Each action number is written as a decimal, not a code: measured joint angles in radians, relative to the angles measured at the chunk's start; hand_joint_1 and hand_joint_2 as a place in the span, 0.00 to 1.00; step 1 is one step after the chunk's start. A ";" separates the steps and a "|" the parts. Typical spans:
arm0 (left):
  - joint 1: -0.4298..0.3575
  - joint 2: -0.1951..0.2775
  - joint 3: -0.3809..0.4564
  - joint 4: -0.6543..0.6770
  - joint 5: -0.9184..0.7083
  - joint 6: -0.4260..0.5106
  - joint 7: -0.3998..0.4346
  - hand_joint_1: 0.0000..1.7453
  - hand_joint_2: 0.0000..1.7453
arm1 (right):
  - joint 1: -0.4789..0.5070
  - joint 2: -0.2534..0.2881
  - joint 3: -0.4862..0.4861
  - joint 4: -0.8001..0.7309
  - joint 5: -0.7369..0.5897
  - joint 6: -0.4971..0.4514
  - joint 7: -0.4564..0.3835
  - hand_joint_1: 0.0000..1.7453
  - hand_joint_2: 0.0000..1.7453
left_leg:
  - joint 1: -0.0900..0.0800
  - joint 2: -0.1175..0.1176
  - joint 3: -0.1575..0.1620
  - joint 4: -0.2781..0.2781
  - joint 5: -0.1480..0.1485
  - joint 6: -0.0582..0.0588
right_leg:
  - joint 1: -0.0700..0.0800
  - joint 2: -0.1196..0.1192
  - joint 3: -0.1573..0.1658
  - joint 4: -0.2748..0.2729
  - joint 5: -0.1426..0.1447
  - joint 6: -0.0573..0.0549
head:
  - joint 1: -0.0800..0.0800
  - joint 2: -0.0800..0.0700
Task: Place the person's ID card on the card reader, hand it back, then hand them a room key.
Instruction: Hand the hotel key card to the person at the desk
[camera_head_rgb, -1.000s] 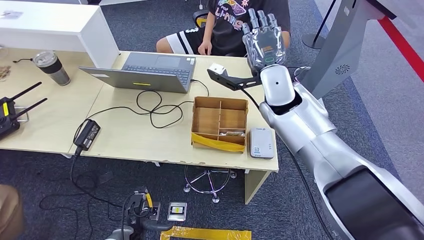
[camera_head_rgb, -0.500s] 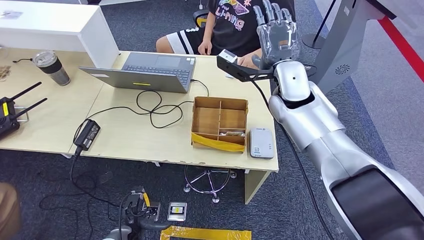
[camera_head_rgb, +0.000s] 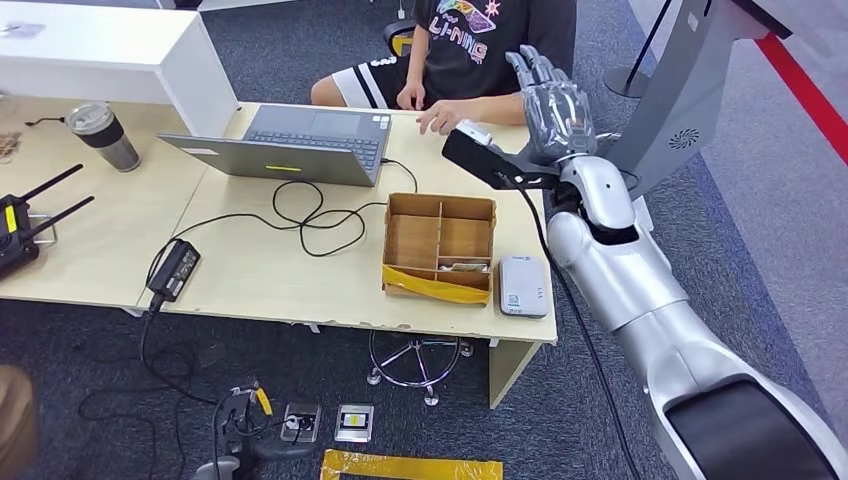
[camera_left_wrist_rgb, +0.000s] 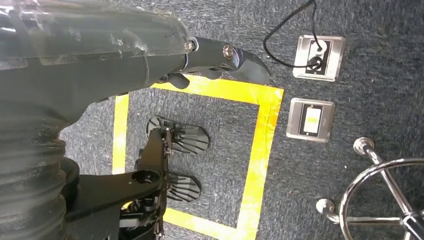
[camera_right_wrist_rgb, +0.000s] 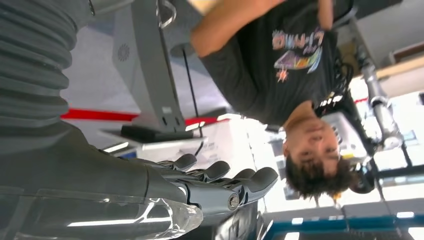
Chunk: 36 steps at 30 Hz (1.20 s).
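Observation:
My right hand (camera_head_rgb: 551, 102) is raised over the table's far right corner with its fingers (camera_right_wrist_rgb: 226, 176) stretched out and nothing in them. It faces a seated person in a black T-shirt (camera_head_rgb: 470, 45), whose hand (camera_head_rgb: 437, 118) rests on the table just left of mine. The grey card reader (camera_head_rgb: 524, 287) lies at the near right of the table, beside a cardboard divider box (camera_head_rgb: 440, 222) with cards (camera_head_rgb: 461, 266) in a front compartment. My left hand (camera_left_wrist_rgb: 220, 56) hangs over the floor, its fingers straight and holding nothing. I see no ID card.
An open laptop (camera_head_rgb: 300, 142) sits at the table's far side, its cable looping to a power brick (camera_head_rgb: 175, 268). A steel tumbler (camera_head_rgb: 103, 135) and a radio unit (camera_head_rgb: 18, 228) are on the left. A grey stand (camera_head_rgb: 680, 90) rises right of my arm.
My right hand has swung to the right and turned, now sitting slightly lower. The person's hand has come forward onto the table edge beside it.

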 joint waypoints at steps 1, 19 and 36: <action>0.004 0.006 0.000 0.000 0.011 -0.001 0.000 0.00 1.00 | 0.036 -0.003 0.000 -0.048 -0.012 0.038 0.008 0.00 1.00 | 0.000 0.000 0.000 0.000 0.000 0.000 | 0.000 0.000 0.001 0.000 0.000 0.000 | 0.000 0.000; 0.060 0.062 0.000 0.000 0.068 -0.031 -0.040 0.00 1.00 | 0.449 -0.067 0.110 -0.818 -0.097 0.426 0.123 0.00 1.00 | 0.000 0.002 0.001 0.000 0.000 -0.001 | 0.000 0.001 0.000 0.000 -0.001 -0.001 | 0.000 0.000; 0.052 0.095 -0.003 0.000 -0.053 0.208 -0.196 0.00 1.00 | 0.517 -0.100 0.160 -0.949 0.013 0.233 0.144 0.00 1.00 | 0.000 0.002 0.001 0.000 0.000 -0.001 | 0.000 0.001 0.000 0.000 -0.001 -0.001 | 0.000 0.000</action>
